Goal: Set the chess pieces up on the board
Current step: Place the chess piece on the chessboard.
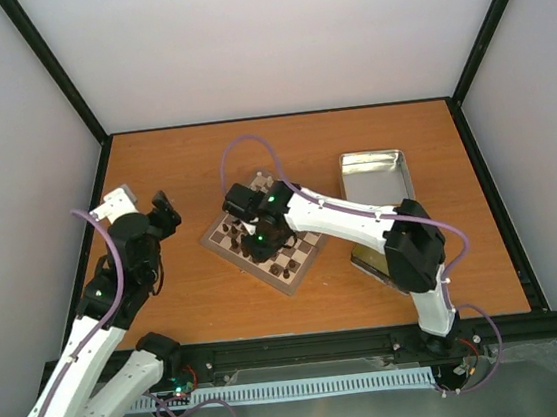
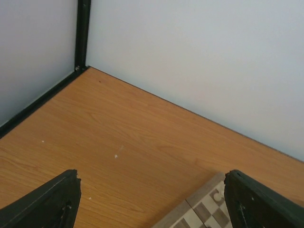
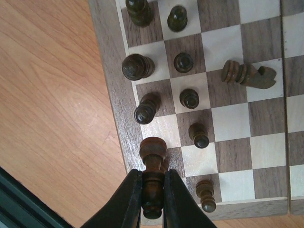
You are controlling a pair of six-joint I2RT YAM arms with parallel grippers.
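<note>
In the right wrist view my right gripper (image 3: 153,190) is shut on a dark brown chess piece (image 3: 153,154), held over the near left edge of the board (image 3: 266,118). Several dark chess pieces stand in two files along that side, such as one (image 3: 137,66) by the rim, and one piece (image 3: 247,74) lies on its side. From above, the right gripper (image 1: 251,234) hovers over the board (image 1: 304,258). My left gripper (image 1: 163,214) is left of the board, open and empty. Its fingers (image 2: 52,204) frame bare table and the board's corner (image 2: 204,209).
A metal tin (image 1: 375,172) lies right of the board, and a second tin (image 1: 370,256) is partly under the right arm. A few light pieces (image 1: 262,180) sit by the board's far corner. White walls with black posts close in the table.
</note>
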